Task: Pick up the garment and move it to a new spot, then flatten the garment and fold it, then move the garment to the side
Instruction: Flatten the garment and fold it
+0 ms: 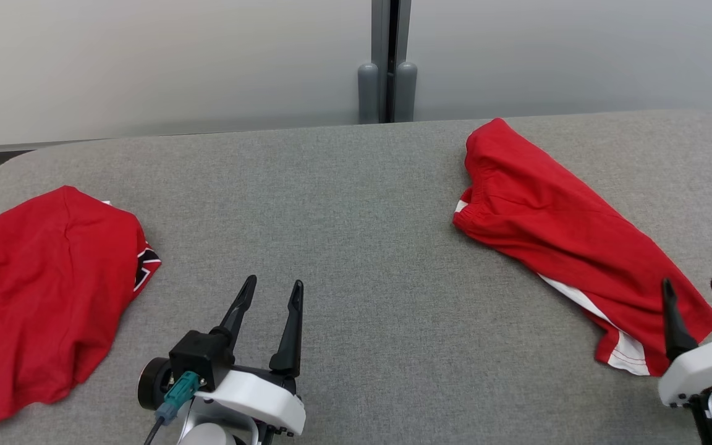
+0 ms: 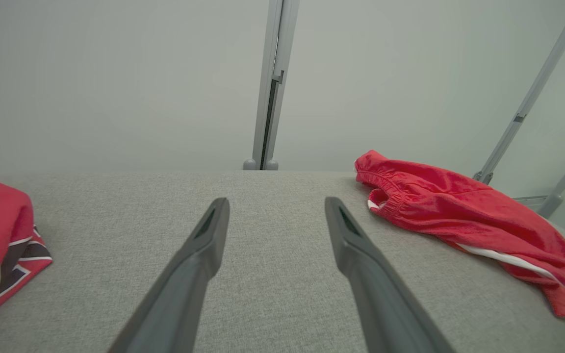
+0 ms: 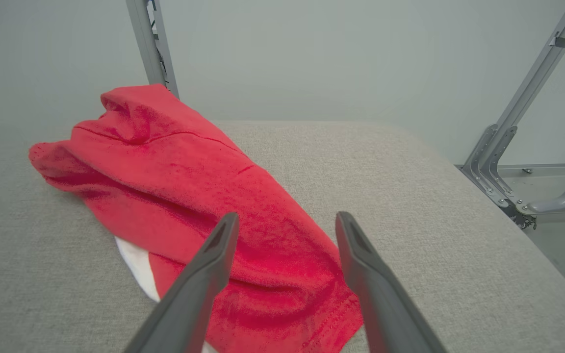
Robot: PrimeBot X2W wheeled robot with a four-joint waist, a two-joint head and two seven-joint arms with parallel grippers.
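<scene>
Red soft-fabric shorts with a gathered elastic waistband and a white side stripe [image 1: 554,228], folded over lengthwise into a long, lightly rumpled bundle. It lies diagonally on the right part of the grey fabric-covered table [image 1: 362,247], waistband end farthest away, white-trimmed hem end nearest.

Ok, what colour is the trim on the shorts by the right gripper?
White trim on red shorts; the head view shows it best.

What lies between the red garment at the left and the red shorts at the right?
Between the red garment and the red shorts, the head view shows bare grey table; the open left gripper is at its near part.
</scene>
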